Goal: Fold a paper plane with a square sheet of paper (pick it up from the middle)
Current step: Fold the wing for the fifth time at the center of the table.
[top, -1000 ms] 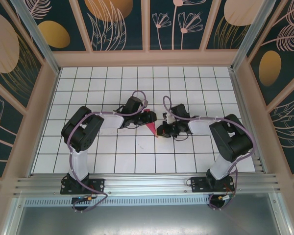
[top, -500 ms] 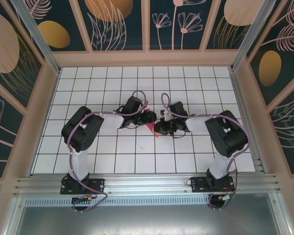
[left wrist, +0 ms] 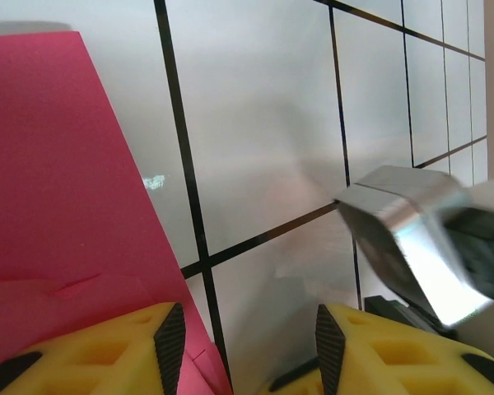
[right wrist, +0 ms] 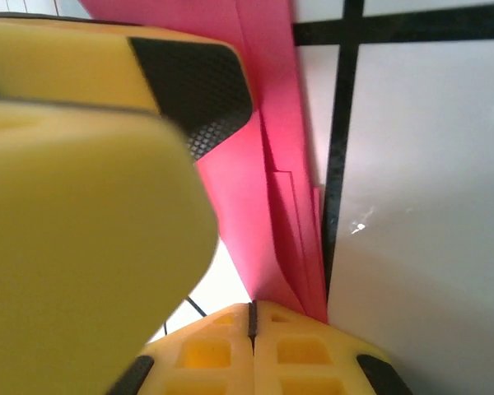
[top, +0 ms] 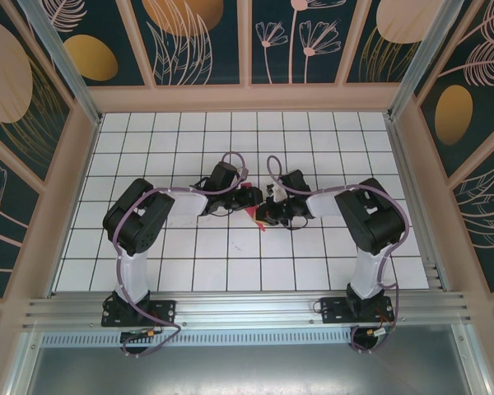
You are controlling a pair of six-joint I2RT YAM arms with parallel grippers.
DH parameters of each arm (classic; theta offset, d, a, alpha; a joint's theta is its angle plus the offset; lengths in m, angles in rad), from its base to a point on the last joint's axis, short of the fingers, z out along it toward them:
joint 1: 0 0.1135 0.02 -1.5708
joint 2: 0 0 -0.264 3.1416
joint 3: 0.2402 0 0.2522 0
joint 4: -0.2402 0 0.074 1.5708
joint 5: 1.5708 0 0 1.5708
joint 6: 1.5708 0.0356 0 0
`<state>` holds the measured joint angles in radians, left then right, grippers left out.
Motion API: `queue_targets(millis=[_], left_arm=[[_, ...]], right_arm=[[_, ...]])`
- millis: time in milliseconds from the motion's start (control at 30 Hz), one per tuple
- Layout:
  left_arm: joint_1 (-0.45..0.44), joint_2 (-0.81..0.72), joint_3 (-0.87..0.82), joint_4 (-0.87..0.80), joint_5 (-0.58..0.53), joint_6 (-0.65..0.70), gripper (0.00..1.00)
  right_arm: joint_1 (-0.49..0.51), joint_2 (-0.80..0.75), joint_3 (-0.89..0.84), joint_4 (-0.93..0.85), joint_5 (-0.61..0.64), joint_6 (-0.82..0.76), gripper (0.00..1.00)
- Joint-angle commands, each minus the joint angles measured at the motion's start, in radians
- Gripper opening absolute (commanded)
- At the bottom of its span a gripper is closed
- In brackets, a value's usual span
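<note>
- The pink sheet of paper [top: 253, 213], folded into layers, lies near the grid table's [top: 230, 263] middle.
- The left gripper [left wrist: 243, 325], just left of that middle, stands half open and grips nothing.
- The right gripper [right wrist: 251, 317], just right of it, is closed tight, with its tips touching the paper's creased edge.

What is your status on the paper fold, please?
Left hand open, one finger over the pink paper. Right hand shut, tips at its creased edge. Hands close together over it.
</note>
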<state>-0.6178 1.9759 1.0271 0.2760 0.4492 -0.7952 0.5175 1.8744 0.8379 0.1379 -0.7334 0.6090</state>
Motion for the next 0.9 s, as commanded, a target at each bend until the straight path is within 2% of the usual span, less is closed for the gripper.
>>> queue_targets(millis=[0, 233, 367, 533, 867], left_arm=[[0.007, -0.034, 0.008, -0.023, -0.015, 0.030, 0.52], [0.010, -0.173, 0.006, -0.028, -0.094, 0.055, 0.58], [0.013, -0.211, -0.029, -0.045, -0.139, 0.055, 0.57], [0.014, -0.254, -0.153, 0.065, -0.154, -0.012, 0.57], [0.013, -0.199, -0.239, 0.249, -0.009, -0.075, 0.55]], right_arm=[[-0.010, 0.049, -0.010, -0.038, 0.066, -0.019, 0.01], [-0.014, 0.051, -0.051, 0.005, 0.048, -0.002, 0.00], [-0.016, 0.058, -0.054, 0.022, 0.045, 0.008, 0.00], [-0.016, 0.066, -0.054, 0.026, 0.047, 0.014, 0.00], [-0.015, 0.079, -0.062, 0.037, 0.049, 0.021, 0.00]])
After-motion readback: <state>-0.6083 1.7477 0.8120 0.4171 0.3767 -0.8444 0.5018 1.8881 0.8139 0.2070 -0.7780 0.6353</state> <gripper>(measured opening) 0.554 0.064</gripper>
